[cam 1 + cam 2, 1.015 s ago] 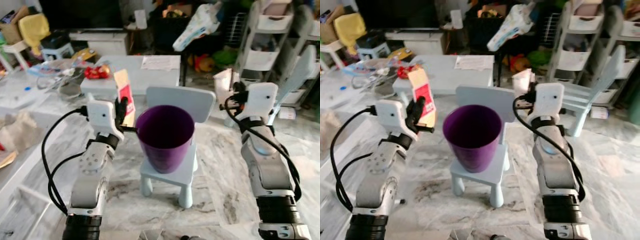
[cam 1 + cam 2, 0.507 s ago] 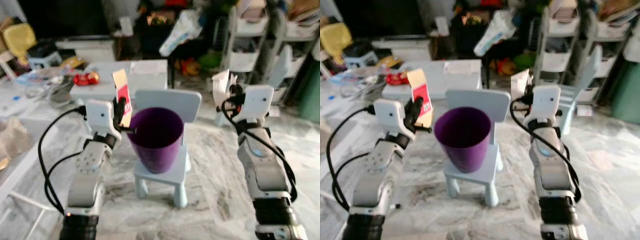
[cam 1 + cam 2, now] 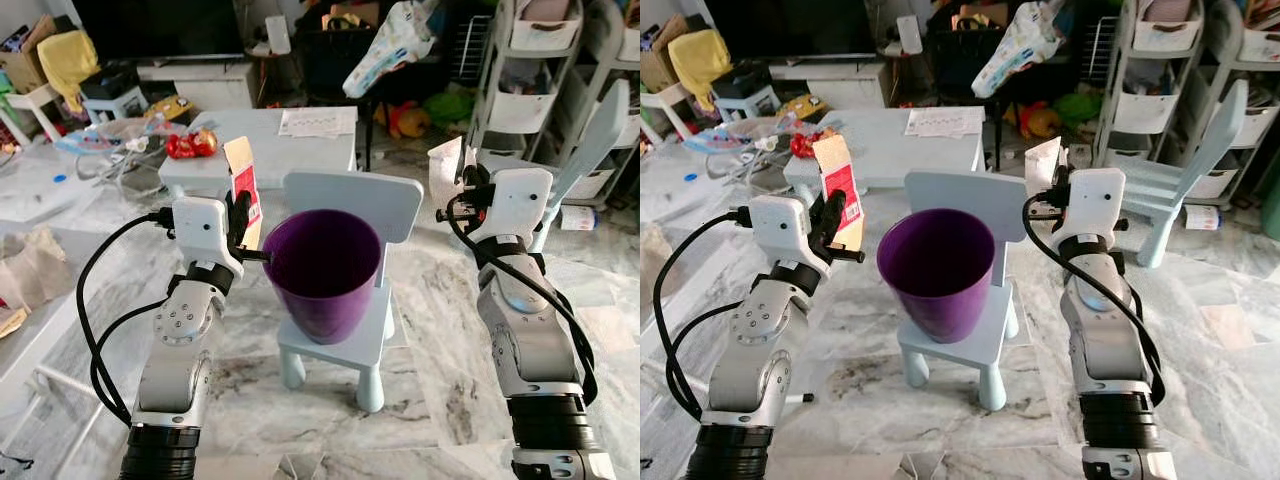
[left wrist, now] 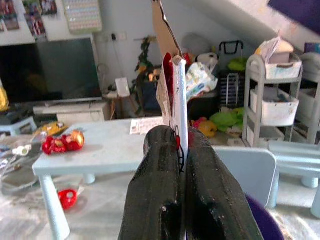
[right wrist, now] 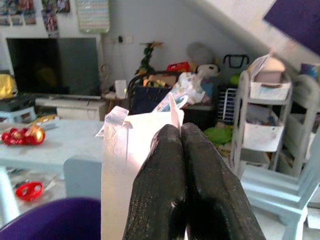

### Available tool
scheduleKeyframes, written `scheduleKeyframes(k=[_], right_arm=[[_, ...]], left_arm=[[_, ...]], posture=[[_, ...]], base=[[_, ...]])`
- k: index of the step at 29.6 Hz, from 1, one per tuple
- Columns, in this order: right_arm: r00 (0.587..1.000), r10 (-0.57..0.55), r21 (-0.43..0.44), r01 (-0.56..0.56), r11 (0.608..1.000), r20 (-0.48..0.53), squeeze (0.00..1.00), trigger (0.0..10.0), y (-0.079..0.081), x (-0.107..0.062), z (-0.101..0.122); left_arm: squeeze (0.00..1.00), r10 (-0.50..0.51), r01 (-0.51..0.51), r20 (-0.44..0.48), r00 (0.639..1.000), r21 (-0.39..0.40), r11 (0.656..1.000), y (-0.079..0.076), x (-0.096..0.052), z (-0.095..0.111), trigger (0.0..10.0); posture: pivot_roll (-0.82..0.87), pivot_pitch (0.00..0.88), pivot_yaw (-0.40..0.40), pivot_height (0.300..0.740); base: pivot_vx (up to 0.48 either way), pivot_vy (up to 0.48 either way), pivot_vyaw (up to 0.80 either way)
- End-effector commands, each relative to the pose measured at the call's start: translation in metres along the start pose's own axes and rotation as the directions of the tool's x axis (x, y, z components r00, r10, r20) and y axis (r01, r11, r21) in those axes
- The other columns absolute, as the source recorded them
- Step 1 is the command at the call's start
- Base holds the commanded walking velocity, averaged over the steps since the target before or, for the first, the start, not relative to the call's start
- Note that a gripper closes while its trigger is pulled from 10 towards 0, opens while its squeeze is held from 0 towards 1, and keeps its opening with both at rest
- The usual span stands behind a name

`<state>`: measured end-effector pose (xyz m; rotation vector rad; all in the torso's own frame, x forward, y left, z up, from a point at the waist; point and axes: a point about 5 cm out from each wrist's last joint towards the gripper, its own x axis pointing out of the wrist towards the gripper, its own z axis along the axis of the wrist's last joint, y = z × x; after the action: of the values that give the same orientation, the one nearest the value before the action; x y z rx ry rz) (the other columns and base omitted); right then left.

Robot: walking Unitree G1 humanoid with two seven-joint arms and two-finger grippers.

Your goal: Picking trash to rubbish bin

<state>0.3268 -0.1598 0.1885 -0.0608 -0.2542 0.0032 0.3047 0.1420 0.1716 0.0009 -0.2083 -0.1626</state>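
Grippers flank the purple bin (image 3: 325, 275): left gripper (image 3: 243, 215) pinches a red-and-tan carton (image 3: 244, 178), right gripper (image 3: 1058, 190) pinches white paper (image 3: 1043, 167).

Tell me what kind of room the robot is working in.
Most likely a lived-in family living room that doubles as a play area. A television stands on a low stand at the back, child-sized furniture such as the pale blue chair and low table fills the marble floor, and toys clutter the shelving.

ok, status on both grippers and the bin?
Left gripper shut on flattened red-and-tan carton, left of purple plastic bin. Right gripper shut on white paper scrap, right of bin. Nothing blocking bin.
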Motion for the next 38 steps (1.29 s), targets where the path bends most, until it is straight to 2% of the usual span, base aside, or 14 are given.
scheduleKeyframes(k=[1,9,29,38], right_arm=[[1.0,0.01,-0.001,-0.01,1.0,0.016,0.0,10.0,0.002,0.0,0.004],[0.999,0.048,0.012,-0.048,0.999,0.005,0.0,10.0,0.009,-0.002,0.001],[0.996,0.091,0.023,-0.091,0.996,-0.006,0.0,10.0,0.014,-0.004,-0.002],[0.987,0.154,0.064,-0.152,0.986,-0.037,0.0,10.0,0.023,-0.007,-0.011]], left_arm=[[0.0,0.01,-0.01,-0.01,1.0,0.004,1.0,0.003,-0.001,-0.002,10.0],[0.0,0.004,-0.004,-0.025,1.0,-0.002,1.0,0.003,-0.002,-0.005,10.0],[0.0,0.021,-0.021,-0.031,0.999,0.009,1.0,0.006,-0.003,-0.006,10.0],[0.0,0.076,-0.069,-0.096,0.992,0.077,0.995,0.016,-0.008,-0.025,10.0]], posture=[[0.0,0.042,0.061,0.74],[0.0,0.042,0.058,0.74],[0.0,0.042,0.054,0.74],[0.01,0.033,0.06,0.74]], base=[[0.0,0.0,0.0],[0.386,0.0,0.0],[0.473,0.0,0.0],[0.03,0.0,0.0]])
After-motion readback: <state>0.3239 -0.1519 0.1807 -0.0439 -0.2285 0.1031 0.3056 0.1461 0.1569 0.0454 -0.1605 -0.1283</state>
